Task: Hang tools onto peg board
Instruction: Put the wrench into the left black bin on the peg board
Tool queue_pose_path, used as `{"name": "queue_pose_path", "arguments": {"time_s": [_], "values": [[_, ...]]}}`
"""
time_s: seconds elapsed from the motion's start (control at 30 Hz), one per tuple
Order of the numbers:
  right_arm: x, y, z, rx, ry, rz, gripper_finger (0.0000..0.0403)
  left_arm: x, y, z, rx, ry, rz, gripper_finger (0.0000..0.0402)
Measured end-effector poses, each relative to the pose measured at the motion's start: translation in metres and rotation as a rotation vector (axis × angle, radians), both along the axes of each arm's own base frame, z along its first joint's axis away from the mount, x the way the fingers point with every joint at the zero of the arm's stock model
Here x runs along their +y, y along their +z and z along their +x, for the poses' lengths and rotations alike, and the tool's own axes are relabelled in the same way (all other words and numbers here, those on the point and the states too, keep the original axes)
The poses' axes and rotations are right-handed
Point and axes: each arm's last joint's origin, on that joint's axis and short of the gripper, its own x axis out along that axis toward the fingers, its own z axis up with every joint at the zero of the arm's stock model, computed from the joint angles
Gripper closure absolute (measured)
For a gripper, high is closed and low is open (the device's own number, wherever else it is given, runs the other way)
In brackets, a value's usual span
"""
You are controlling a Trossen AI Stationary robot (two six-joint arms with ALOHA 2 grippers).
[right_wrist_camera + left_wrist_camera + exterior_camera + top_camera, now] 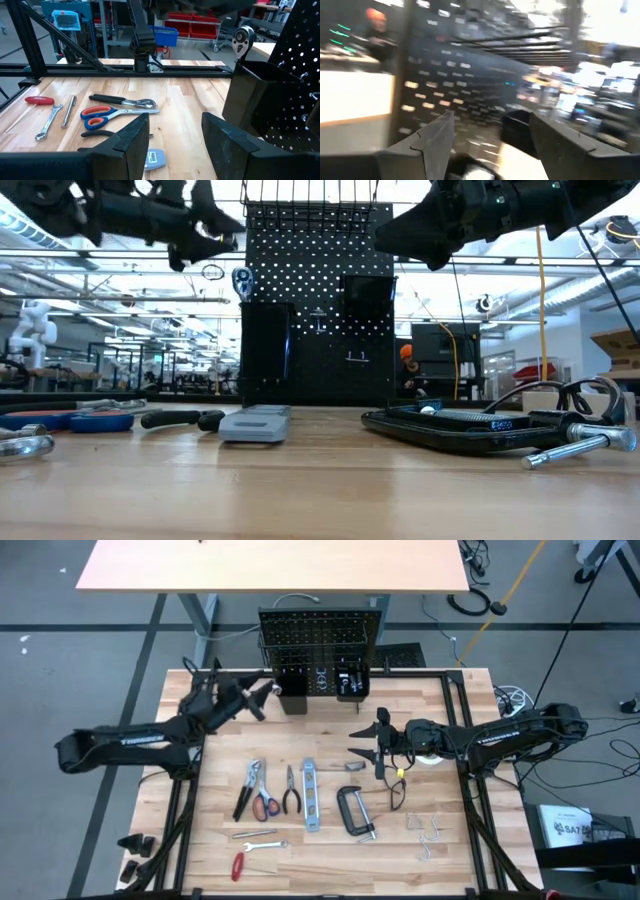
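The peg board (320,640) stands upright at the table's far edge, with two black bins (295,692) low on it. A ratchet's silver head (244,37) sticks up out of the left bin (250,95). My left gripper (265,698) hovers open just left of that bin with nothing between its fingers (491,117). My right gripper (362,740) waits open above the table's middle (175,117). Pliers (250,785), red-handled scissors (265,804), a level (310,795), a C-clamp (355,810), a wrench (258,843) and a red screwdriver (240,865) lie flat on the tabletop.
A white tape roll (430,755) lies under my right arm, and loose metal hooks (428,832) lie near the right front. A black frame (470,830) borders the table. A second table (270,565) stands beyond the peg board. A person in an orange cap (405,352) is far behind.
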Motion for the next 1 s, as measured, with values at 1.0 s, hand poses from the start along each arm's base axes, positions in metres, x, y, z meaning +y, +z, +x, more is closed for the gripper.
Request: {"name": "queue_pose_path", "arguments": {"time_s": [1.0], "values": [[0.000,-0.003,0.000,0.025,-0.006,0.038,0.0229,-0.108,-0.064,-0.016,0.649,-0.481,-0.453,0.0147]]}}
